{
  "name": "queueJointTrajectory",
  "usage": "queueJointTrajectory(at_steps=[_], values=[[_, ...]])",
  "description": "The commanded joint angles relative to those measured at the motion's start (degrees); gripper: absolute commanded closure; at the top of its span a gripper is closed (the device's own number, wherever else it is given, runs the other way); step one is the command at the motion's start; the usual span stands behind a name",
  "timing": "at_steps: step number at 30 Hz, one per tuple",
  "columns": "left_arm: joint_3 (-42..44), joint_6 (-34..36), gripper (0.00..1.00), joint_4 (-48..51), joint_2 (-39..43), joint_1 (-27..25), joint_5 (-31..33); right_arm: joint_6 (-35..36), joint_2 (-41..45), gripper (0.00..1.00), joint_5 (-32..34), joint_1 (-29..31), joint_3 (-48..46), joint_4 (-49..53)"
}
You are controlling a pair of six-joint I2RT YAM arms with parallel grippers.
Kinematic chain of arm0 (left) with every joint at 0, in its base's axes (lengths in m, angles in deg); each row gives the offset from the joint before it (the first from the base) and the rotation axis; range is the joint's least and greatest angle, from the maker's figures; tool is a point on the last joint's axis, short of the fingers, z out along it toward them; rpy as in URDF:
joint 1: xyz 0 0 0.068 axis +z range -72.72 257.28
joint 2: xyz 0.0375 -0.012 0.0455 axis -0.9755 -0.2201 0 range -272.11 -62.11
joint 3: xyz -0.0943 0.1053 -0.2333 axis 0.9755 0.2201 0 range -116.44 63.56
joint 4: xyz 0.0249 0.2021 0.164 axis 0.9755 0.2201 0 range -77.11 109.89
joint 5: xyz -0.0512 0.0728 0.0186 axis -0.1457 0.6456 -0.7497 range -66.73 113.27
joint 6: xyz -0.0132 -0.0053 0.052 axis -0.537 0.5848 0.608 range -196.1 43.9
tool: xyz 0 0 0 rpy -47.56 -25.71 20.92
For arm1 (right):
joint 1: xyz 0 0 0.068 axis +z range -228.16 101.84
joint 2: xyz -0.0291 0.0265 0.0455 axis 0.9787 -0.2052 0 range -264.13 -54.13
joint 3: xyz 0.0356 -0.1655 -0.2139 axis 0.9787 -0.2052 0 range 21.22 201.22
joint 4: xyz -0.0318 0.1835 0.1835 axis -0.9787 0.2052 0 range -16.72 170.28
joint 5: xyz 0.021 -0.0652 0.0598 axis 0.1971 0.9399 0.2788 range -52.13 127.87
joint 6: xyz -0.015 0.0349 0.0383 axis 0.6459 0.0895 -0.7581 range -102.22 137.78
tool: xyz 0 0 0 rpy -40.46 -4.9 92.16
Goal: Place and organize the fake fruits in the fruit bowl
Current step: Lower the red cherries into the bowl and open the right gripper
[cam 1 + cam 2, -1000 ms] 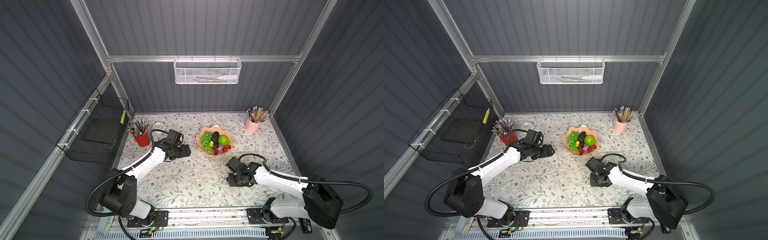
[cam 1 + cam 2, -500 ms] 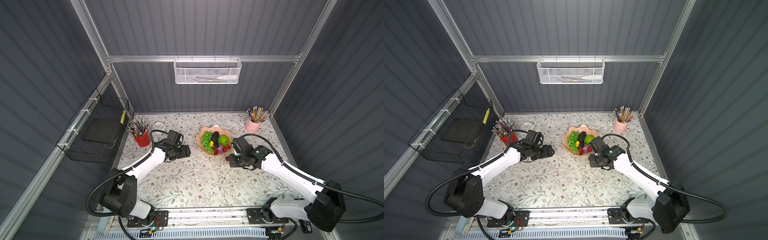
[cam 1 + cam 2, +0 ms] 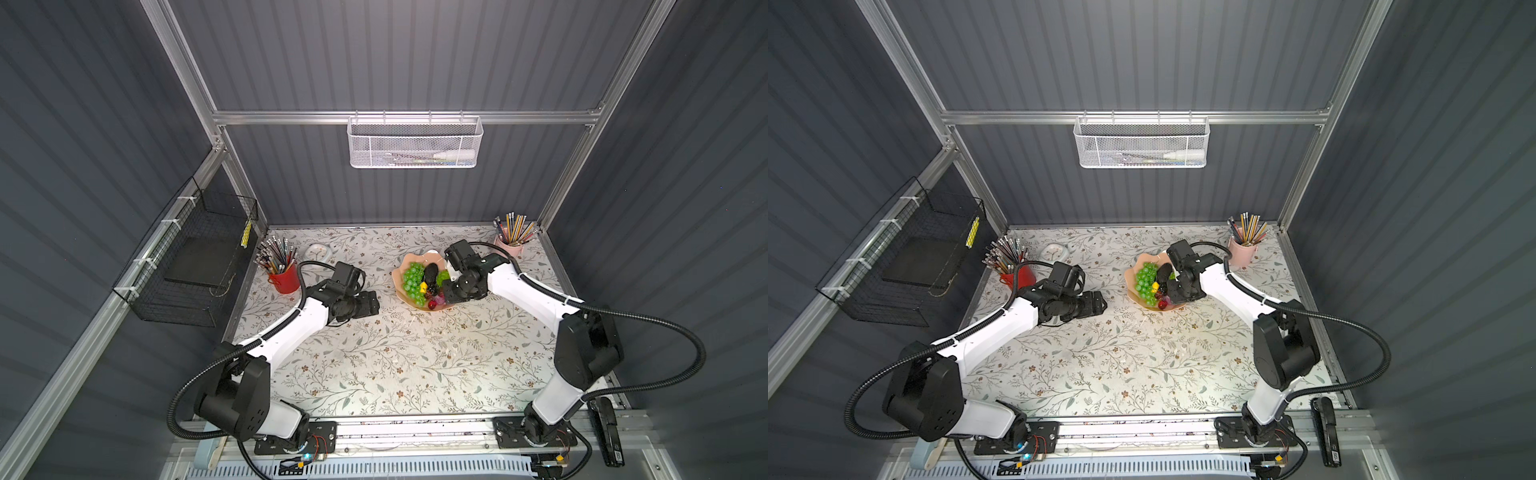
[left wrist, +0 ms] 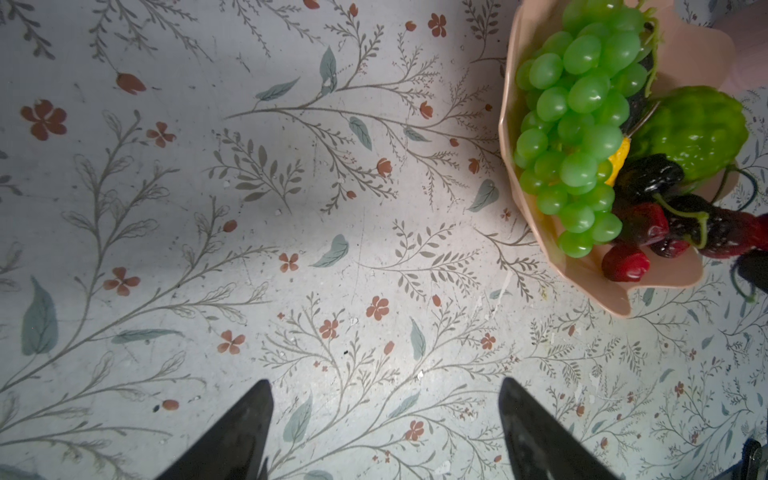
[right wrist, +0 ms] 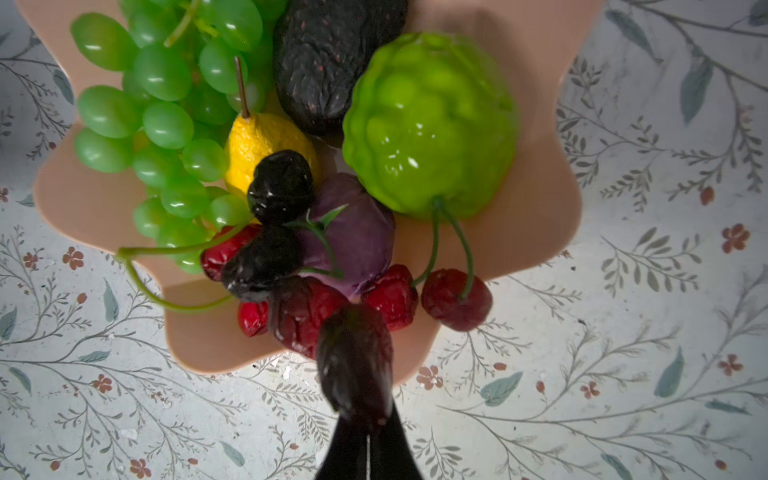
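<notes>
Right pincer [image 5: 368, 432], cherry [image 5: 353, 365] now over bowl [image 5: 536, 232]

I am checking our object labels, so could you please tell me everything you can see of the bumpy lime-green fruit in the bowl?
The bumpy lime-green fruit is a roundish, knobbly ball, glossy like moulded plastic, with bright highlights. It rests inside the fruit bowl, off-centre near the wall, pressed against the black avocado and meeting the purple fruit. The stems of two red cherries run out from under its edge.
</notes>
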Motion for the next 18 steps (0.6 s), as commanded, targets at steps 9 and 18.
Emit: queueJointTrajectory(at_steps=[9, 18], values=[[0.25, -0.73, 0.15, -0.39, 0.12, 0.11, -0.19, 6.64, -1.74, 1.00, 1.04, 0.02, 0.82, 2.38], [-0.26, -0.68, 0.15, 0.32, 0.14, 0.11, -0.06, 8.54, -2.40, 0.81, 1.56, 0.07, 2.07, 1.17]])
